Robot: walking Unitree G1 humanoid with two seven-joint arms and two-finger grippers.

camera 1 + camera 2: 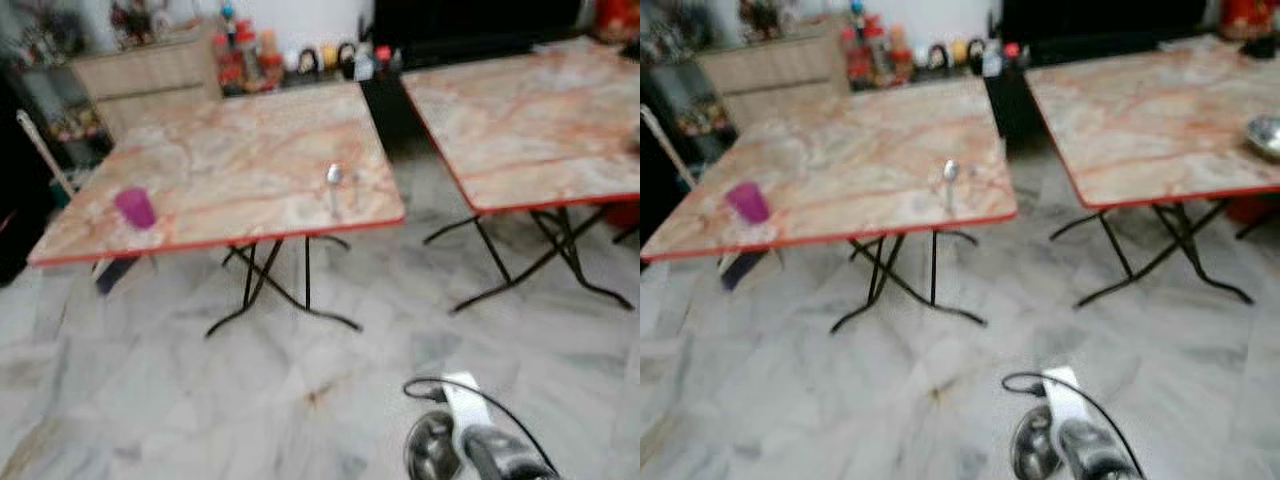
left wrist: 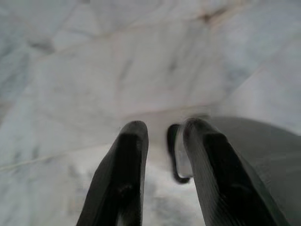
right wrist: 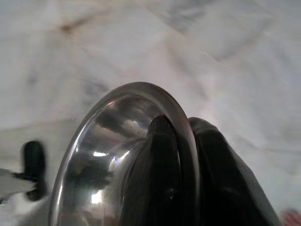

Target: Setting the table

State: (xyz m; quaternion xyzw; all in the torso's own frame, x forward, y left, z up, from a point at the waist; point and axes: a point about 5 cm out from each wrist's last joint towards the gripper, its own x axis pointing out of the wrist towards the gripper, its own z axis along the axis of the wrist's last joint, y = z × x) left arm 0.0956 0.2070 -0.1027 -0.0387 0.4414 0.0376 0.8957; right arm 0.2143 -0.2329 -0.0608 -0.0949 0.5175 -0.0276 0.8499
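- Right gripper (image 3: 181,155): jaws clamped on the rim of a steel bowl (image 3: 113,146), 1 finger inside the rim, 1 outside. In the head views the bowl (image 1: 432,447) sits low at 5 o'clock, over the floor and well short of either table.
- Left gripper (image 2: 162,155): jaws apart, nothing between them, pointing down at the floor.
- Near table (image 1: 250,130): marble-pattern top with a red edge, at 11 o'clock. A purple cup (image 1: 135,208) stands near its front-left corner, close to the edge. A spoon (image 1: 334,185) lies near the front-right corner, just inside the red edge.
- Far table (image 1: 540,110): same pattern, at 1 o'clock. Another steel bowl (image 1: 1265,135) rests near its front-right edge.
- Gap: an open lane of floor runs between the 2 tables at 12 o'clock.
- Floor (image 1: 150,400): grey marble tiles, open from the robot up to both front edges; folding black legs (image 1: 270,290) splay out under each top.
- Background: a wooden cabinet (image 1: 150,75) and a row of blurred bottles (image 1: 250,55) stand behind the near table.
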